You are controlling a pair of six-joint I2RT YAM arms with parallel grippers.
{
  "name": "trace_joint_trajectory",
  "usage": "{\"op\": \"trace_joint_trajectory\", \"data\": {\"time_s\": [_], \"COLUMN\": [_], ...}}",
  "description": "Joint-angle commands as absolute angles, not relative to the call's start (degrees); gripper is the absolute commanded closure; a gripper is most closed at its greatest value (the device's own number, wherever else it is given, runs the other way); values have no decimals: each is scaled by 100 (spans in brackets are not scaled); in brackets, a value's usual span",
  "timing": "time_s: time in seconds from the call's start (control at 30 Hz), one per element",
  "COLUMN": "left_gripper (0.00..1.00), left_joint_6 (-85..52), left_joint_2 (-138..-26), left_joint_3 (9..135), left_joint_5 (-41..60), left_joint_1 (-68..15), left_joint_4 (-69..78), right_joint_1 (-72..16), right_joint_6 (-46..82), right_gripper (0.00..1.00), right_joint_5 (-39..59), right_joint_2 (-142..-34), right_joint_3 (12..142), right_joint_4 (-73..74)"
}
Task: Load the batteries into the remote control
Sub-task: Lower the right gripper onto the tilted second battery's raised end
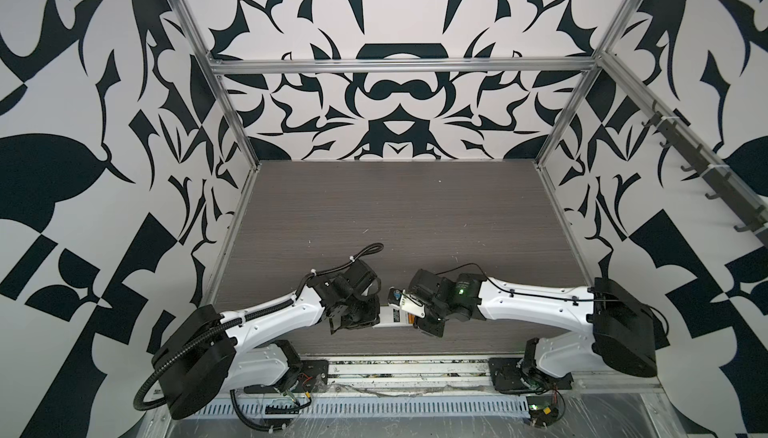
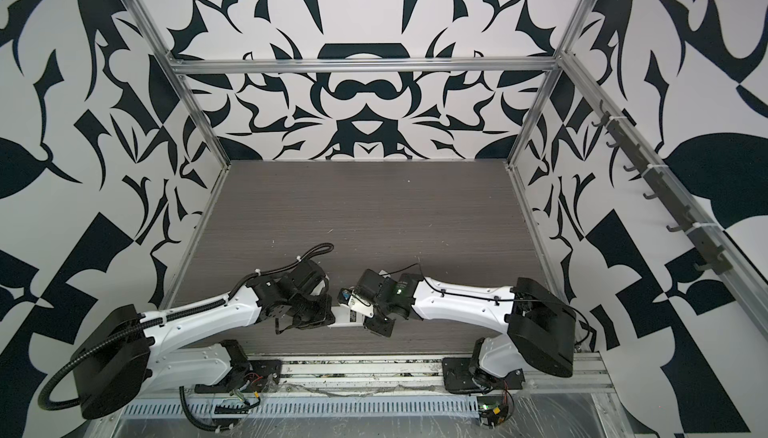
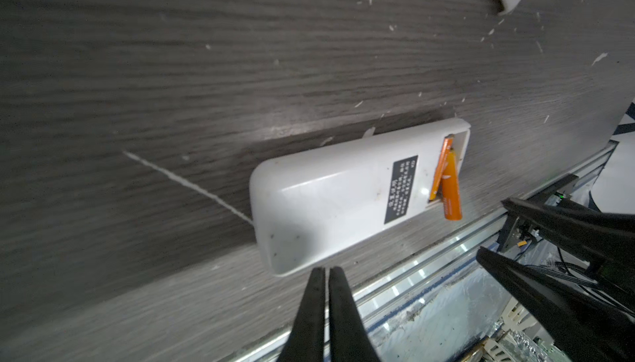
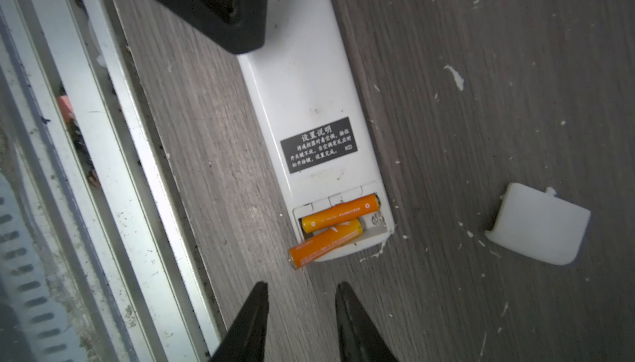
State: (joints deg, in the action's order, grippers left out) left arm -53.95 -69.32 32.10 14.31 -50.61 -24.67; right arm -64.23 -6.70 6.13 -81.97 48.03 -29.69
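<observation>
The remote control (image 4: 309, 102) lies face down on the dark table near the front edge, its dark label up, and shows in both top views (image 1: 392, 316) (image 2: 344, 316) between the two wrists. Its battery bay is open. One orange battery (image 4: 340, 217) lies in the bay. The other battery (image 4: 324, 244) sits askew, one end poking past the remote's side (image 3: 450, 195). My left gripper (image 3: 326, 270) is shut and empty, its tips at the remote's closed end. My right gripper (image 4: 302, 287) is open and empty, just short of the bay end.
A loose white battery cover (image 4: 537, 224) lies on the table beside the remote's bay end. An aluminium rail (image 4: 113, 171) runs along the table's front edge close to the remote. White flecks (image 4: 455, 76) are scattered over the wood. Patterned walls enclose the table.
</observation>
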Motion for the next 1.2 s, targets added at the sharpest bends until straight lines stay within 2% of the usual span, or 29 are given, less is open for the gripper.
{"op": "trace_joint_trajectory", "data": {"time_s": [0.0,1.17], "left_gripper": [91,93], "left_joint_6": [-5426,-5493], "left_joint_2": [-6827,-6667], "left_joint_3": [3147,2997], "left_joint_5": [1512,1641], "left_joint_1": [-5027,-4878], "left_joint_4": [-2391,-2369], "right_joint_1": [-6459,-6548], "right_joint_6": [-735,-863], "right_gripper": [64,70], "right_joint_5": [518,44], "right_joint_2": [-8249,-8753], "right_joint_3": [5049,5265], "right_joint_4": [-2973,-3129]}}
